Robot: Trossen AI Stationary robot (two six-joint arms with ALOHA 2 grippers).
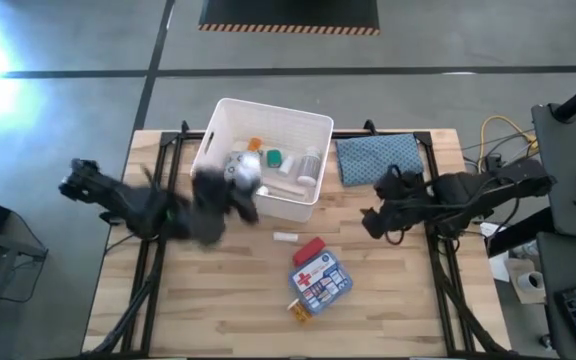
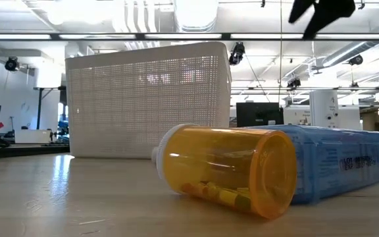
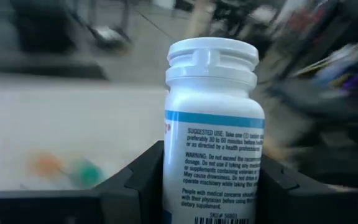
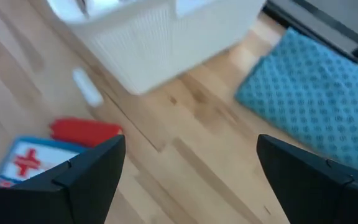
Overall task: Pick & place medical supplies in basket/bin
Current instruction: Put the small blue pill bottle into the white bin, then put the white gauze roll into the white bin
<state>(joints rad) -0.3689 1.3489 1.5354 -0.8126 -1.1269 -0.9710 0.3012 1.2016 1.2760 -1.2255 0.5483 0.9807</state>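
Left claw grips a white pill bottle upright over the basket; right claw hangs released

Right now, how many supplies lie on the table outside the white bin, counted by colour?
Red: 1, the tube
White: 1, the small pack
Orange: 1, the vial
Blue with red cross: 1, the pouch
Total: 4
Not counted: the white pill bottle, held in the left claw.
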